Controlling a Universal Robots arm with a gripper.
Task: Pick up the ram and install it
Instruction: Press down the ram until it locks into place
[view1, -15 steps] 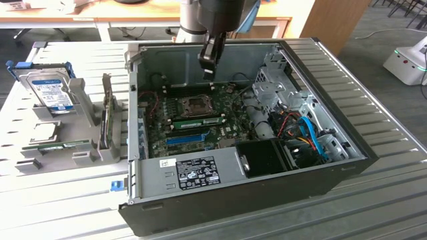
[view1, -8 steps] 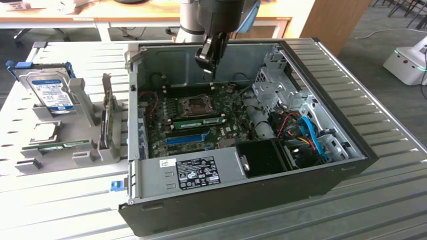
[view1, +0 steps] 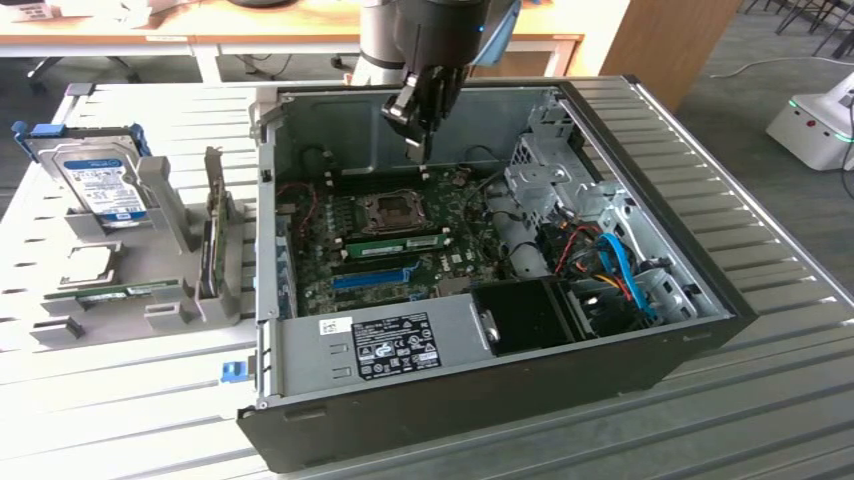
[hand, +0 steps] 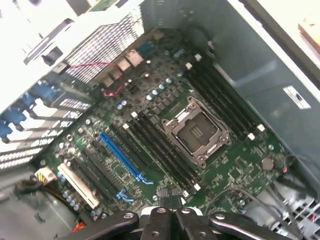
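The ram (view1: 404, 242) is seated on the motherboard (view1: 441, 262), below the closed, empty gripper (view1: 418, 150).

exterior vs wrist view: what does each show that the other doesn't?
Exterior view alone: the hard drive standing in the grey holder beside the case, a RAM stick lying in that holder, the blue SATA cables, the labelled power supply.
Wrist view alone: the white expansion slot, the red wire.
Both: the claw above the motherboard, the CPU socket, the blue slot.
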